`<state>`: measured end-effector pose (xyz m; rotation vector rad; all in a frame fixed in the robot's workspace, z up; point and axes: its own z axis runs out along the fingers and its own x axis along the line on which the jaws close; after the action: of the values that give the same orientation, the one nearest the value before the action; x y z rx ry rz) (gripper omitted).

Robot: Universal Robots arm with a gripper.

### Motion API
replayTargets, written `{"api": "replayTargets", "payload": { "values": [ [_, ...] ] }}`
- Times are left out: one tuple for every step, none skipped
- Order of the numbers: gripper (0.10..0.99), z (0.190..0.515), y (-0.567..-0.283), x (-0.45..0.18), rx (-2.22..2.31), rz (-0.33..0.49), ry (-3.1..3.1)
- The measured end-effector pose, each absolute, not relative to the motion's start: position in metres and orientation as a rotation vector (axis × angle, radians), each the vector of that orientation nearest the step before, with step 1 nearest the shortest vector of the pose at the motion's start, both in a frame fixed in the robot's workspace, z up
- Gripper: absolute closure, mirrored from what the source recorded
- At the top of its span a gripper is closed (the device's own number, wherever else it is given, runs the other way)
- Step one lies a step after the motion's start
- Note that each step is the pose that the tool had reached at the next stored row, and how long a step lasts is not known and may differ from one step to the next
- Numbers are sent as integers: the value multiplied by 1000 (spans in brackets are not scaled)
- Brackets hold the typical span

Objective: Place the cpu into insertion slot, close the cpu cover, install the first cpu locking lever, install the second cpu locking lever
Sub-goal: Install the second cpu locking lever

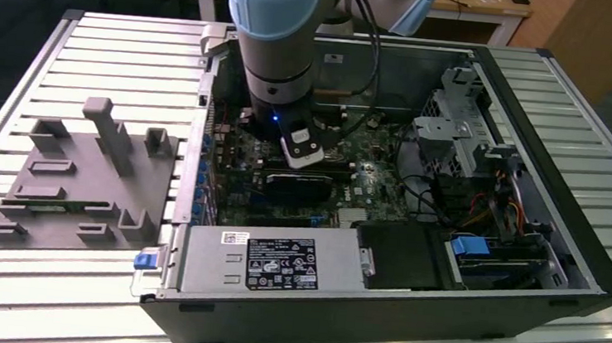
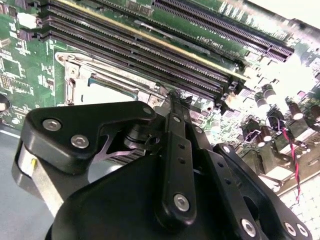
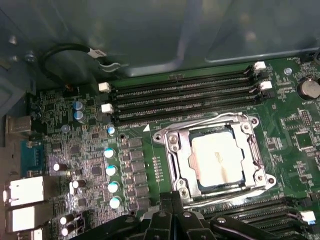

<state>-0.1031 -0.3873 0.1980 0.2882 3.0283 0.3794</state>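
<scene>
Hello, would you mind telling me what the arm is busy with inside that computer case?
The arm's gripper is down inside the open computer case, over the motherboard. In the first wrist view the cpu already sits in the insertion slot, with the cpu cover closed around it. The gripper is right at the socket's edge, beside the long memory slots.

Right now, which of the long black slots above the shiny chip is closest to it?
The lowest of the four slots, the one running right along the silver cover's top edge. The other three lie farther off, toward the case wall.
</scene>
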Motion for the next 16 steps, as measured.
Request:
{"api": "replayTargets", "payload": {
  "values": [
    [984, 198, -386, -103, 288, 379, 3028],
    [984, 198, -384, -103, 288, 379, 3028],
    [984, 198, -384, -103, 288, 379, 3028],
    [984, 198, -383, -103, 287, 378, 3029],
    [984, 197, -382, -103, 287, 378, 3029],
    [984, 197, -382, -103, 286, 377, 3029],
    [984, 197, -382, -103, 286, 375, 3029],
    [984, 196, -382, -103, 285, 373, 3029],
    [984, 196, -382, -103, 285, 371, 3029],
    [984, 196, -382, -103, 284, 370, 3030],
    [984, 196, -382, -103, 284, 370, 3030],
    [984, 196, -382, -103, 284, 370, 3030],
    [984, 196, -382, -103, 284, 370, 3030],
    [984, 196, -382, -103, 284, 370, 3030],
    [984, 196, -382, -103, 284, 370, 3030],
    [984, 196, -382, -103, 284, 370, 3030]
  ]
}}
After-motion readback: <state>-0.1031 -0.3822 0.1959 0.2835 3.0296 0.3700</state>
